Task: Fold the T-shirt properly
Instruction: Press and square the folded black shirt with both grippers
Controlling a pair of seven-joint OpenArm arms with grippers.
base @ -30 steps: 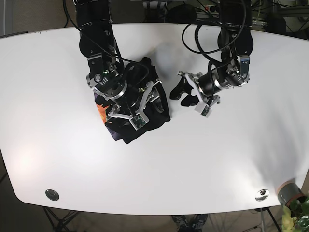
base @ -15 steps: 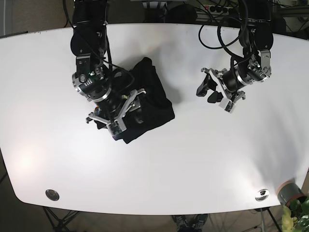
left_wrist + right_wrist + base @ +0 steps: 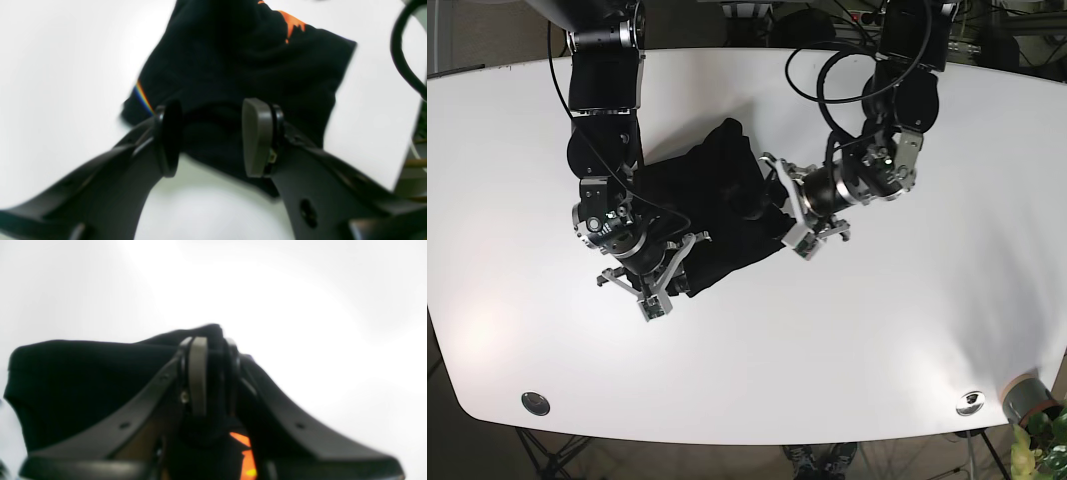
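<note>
The black T-shirt [image 3: 717, 200], with orange print and a rainbow stripe, lies as a folded bundle on the white table [image 3: 877, 330]. My right gripper [image 3: 670, 268] sits at the bundle's lower left edge. In the right wrist view the right gripper [image 3: 215, 373] is shut on a ridge of the T-shirt [image 3: 83, 373]. My left gripper [image 3: 767, 205] is at the bundle's right edge. In the left wrist view the left gripper [image 3: 213, 136] stands open, its fingers [image 3: 258, 136] apart, with the T-shirt [image 3: 240, 60] just beyond and showing between them.
Two round metal fittings [image 3: 535, 403] [image 3: 970, 402] sit near the table's front edge. A grey pot with a plant [image 3: 1027, 400] stands off the front right corner. A black cable [image 3: 405, 66] loops at the right of the left wrist view.
The left arm, which had swung away to the right, has come back to the shirt's right edge. The right arm has shifted down and left along the bundle.
</note>
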